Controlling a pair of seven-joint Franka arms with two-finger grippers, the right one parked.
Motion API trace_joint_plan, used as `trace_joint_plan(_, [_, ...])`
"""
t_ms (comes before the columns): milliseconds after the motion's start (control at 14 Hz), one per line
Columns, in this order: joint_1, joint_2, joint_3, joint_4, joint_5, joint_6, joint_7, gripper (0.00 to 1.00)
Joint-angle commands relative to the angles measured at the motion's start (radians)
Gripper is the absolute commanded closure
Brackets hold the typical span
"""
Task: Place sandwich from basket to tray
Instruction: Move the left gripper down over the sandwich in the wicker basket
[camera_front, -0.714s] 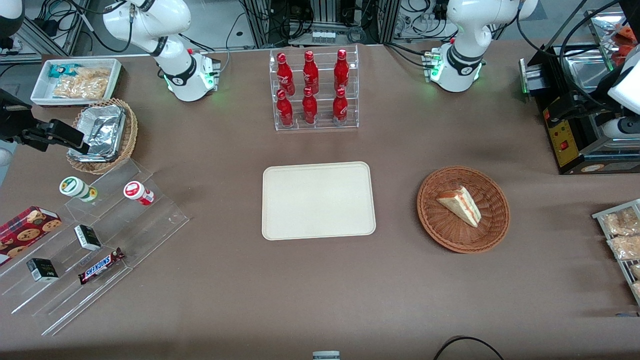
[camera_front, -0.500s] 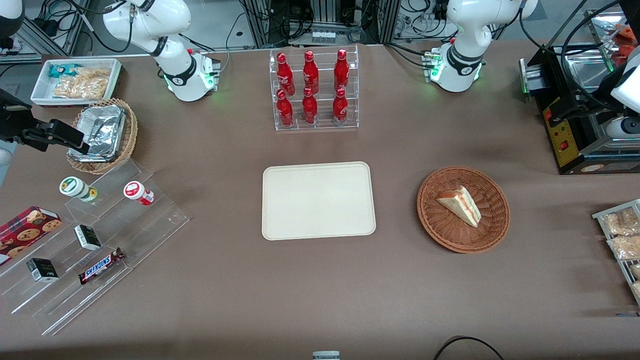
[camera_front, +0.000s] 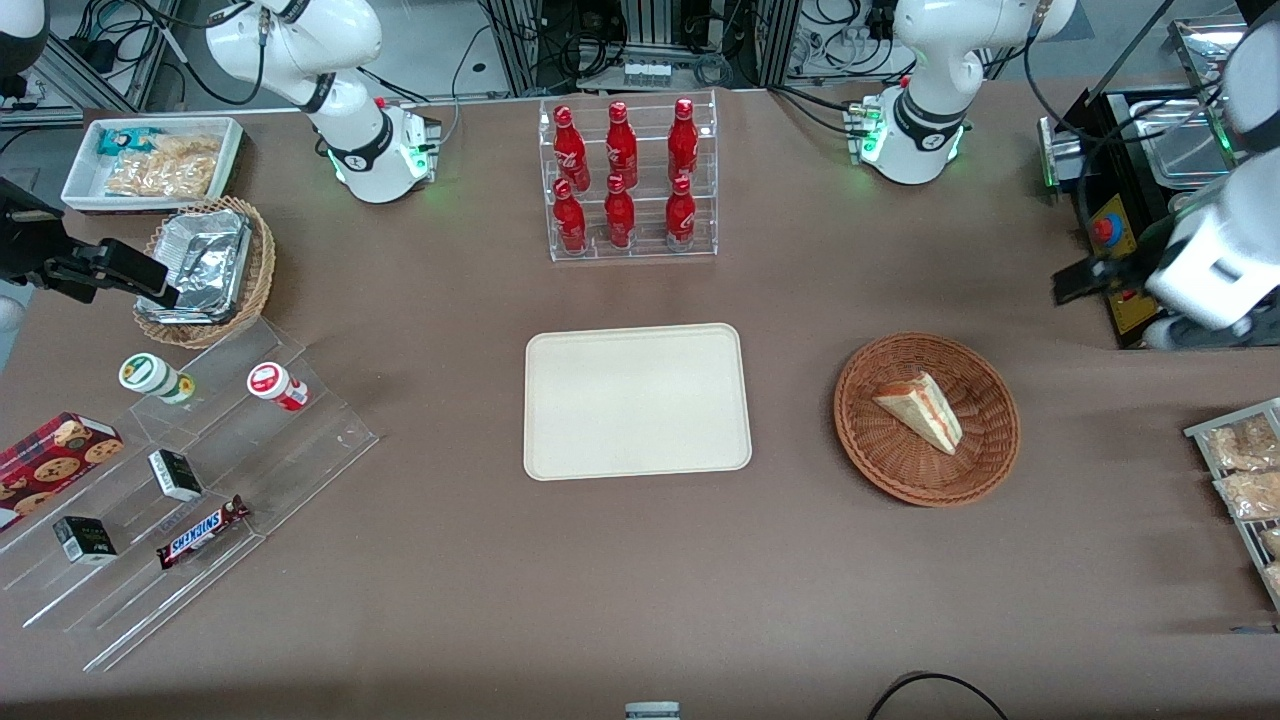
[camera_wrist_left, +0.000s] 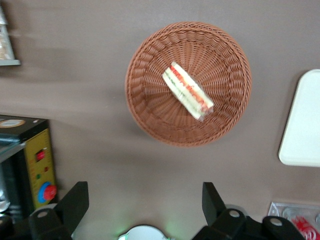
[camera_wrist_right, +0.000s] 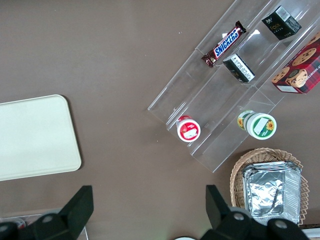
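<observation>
Brown tabletop (camera_front: 640, 580): claw (camera_wrist_left: 145, 202) hangs wide open, empty, away from basket (camera_wrist_left: 145, 125).

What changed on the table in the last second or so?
Only the working arm moved: it swung in from the table's edge toward the basket, and its gripper now hangs open above the table beside the basket, holding nothing. The sandwich lies in the basket as before, and the tray is bare and unmoved.

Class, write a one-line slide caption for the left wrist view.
Open gripper hovers apart from the basket holding the sandwich, tray alongside.
</observation>
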Motion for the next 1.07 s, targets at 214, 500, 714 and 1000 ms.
trace_joint_plan(214, [-0.071,-0.020,-0.004,-0.302,0.011,0.367,-0.381,0.00])
trace_joint_plan(500, [-0.091,-0.016,-0.004,-0.443,0.013,0.556,-0.640,0.00])
trace_joint_plan(714, [-0.094,0.027,-0.004,-0.514,0.013,0.701,-0.743,0.00])
trace_joint_plan(1000, [-0.097,0.090,-0.006,-0.522,0.013,0.797,-0.795,0.00])
